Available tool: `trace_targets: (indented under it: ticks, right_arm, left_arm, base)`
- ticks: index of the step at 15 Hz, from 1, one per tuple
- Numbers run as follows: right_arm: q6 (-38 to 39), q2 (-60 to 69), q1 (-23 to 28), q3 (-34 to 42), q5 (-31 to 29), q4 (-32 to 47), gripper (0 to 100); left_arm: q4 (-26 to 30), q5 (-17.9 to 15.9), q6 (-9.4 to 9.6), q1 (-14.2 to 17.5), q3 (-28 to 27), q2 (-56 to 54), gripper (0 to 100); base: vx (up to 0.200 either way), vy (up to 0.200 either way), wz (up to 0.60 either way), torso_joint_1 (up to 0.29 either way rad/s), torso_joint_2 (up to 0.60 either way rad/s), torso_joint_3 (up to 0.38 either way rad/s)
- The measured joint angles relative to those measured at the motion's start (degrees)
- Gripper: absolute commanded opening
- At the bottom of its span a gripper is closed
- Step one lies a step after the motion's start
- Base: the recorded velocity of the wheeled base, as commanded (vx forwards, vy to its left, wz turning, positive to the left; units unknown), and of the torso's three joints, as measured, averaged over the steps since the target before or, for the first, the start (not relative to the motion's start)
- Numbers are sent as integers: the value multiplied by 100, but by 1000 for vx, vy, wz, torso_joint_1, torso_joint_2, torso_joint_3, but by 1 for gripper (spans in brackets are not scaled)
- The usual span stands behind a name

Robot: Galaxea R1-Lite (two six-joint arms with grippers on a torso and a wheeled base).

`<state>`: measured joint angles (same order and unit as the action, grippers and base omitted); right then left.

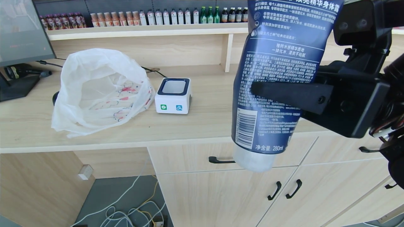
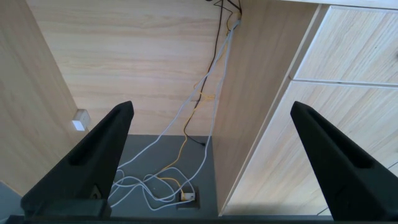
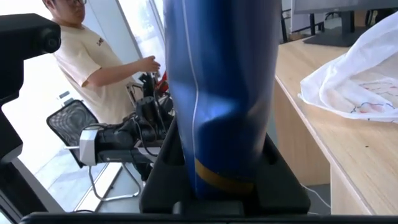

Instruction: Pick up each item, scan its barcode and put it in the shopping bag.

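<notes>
One item in hand: the blue tube (image 1: 277, 56) hangs cap (image 1: 254, 162) down, clamped across its middle by your right tool (image 1: 268, 91), lifted off the counter (image 1: 205, 126) and close to the head camera. The mid-body grip leaves the barcode (image 1: 245, 127) near the cap end uncovered, likely on purpose. That barcode faces the head camera, not the scanner (image 1: 173, 95), so I'd say scanning isn't done yet.

The scanner sits on the counter with its window facing up, well to the tube's left. You'd probably need to bring the tube over and turn the printed side down onto that window. The shopping bag (image 1: 101, 91) slumps just beside the scanner's left, mouth gaping toward you, so a drop-in after the scan looks short and easy. It's thin plastic and may fold shut.

Your left tool (image 2: 211, 112) is spread apart and empty, hanging low by the cabinet side over the floor cables (image 2: 168, 180), out of the way.
</notes>
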<state>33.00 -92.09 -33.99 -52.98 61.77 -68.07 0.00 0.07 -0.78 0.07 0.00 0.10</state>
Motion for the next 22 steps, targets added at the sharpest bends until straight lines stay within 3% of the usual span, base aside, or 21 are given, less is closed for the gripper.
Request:
trace_targets:
  ticks: [16, 19, 22]
  right_arm:
    - [-16, -39, 0, -24, -20, -24, 0]
    - [-389, -35, 45, 91, -99, -57, 0]
    - [-914, 6, 146, 505, -886, -52, 0]
  left_arm:
    - [0, 0, 2, 0, 0, 0, 100]
    - [0, 0, 2, 0, 0, 0, 100]
    - [0, 0, 2, 0, 0, 0, 100]
  base:
    - [0, 0, 0, 0, 0, 0]
    - [0, 0, 0, 0, 0, 0]
    - [0, 0, 0, 0, 0, 0]
